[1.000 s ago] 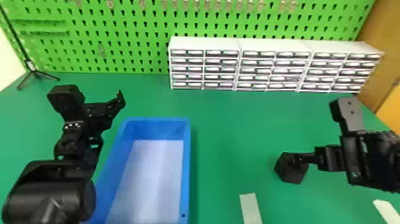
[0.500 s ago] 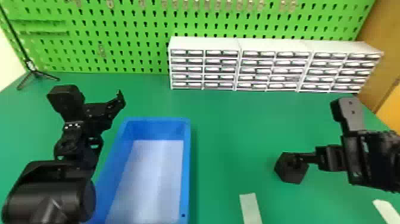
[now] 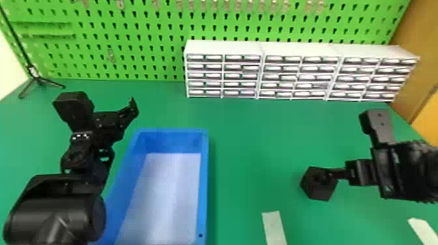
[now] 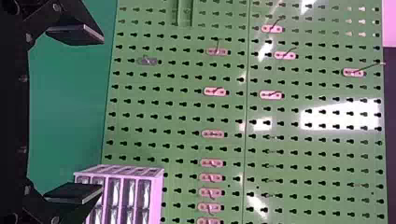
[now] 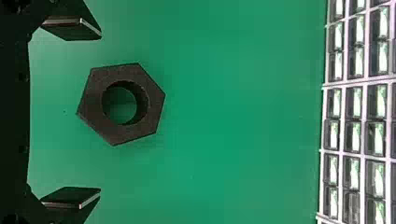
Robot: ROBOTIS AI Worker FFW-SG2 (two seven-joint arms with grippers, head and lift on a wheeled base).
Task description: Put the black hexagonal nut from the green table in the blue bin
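In the head view my right gripper (image 3: 337, 174) reaches in from the right, a finger overlapping the edge of the black hexagonal nut (image 3: 314, 190) on the green table (image 3: 254, 156). The right wrist view has the nut (image 5: 156, 100) lying flat, its round hole showing table, between the wide-apart fingers of my right gripper (image 5: 84, 114); neither finger touches it. My left gripper (image 3: 110, 112) is parked above the table, left of the blue bin (image 3: 204, 182). Seen from the left wrist, that gripper (image 4: 84, 114) is open with nothing between its fingers.
White drawer cabinets (image 3: 225, 49) line the table's back below a green pegboard (image 3: 146, 42). A thin black tripod (image 3: 39, 79) stands at the back left. Pale strips (image 3: 274, 228) lie near the front. The bin's walls rise between the nut and my left arm.
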